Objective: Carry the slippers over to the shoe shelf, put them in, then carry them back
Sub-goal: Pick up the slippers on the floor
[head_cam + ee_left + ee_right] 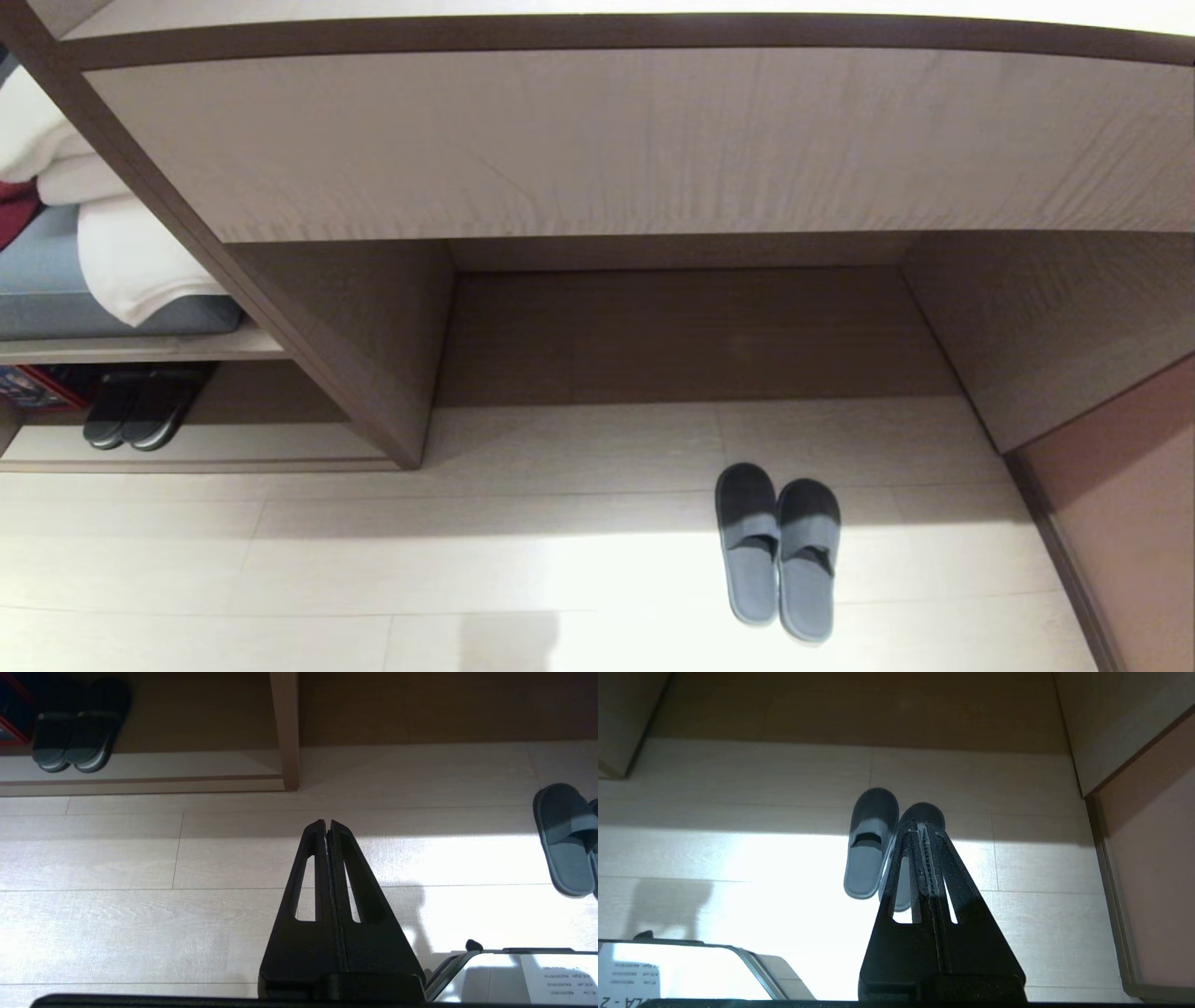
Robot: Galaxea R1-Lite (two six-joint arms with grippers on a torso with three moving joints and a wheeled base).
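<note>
Two slippers: soft grey-blue open-toe cloth slippers (778,551), light and floppy, side by side on the floor.
Hold: pinch the broad bands.
Tools: left tool (327,824) and right tool (919,824) both closed, empty.

Two grey-blue slippers (778,551), two dark slippers (140,408), one shoe shelf (187,448) and two claws.

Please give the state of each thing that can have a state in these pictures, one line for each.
Grey-blue open-toe slippers: paired on floor, outside shelf.
Near-black slippers: paired inside pale wood shoe shelf.
Left gripper: shut, empty.
Right gripper: shut, empty.
White towels: draped on upper shelf.
</note>
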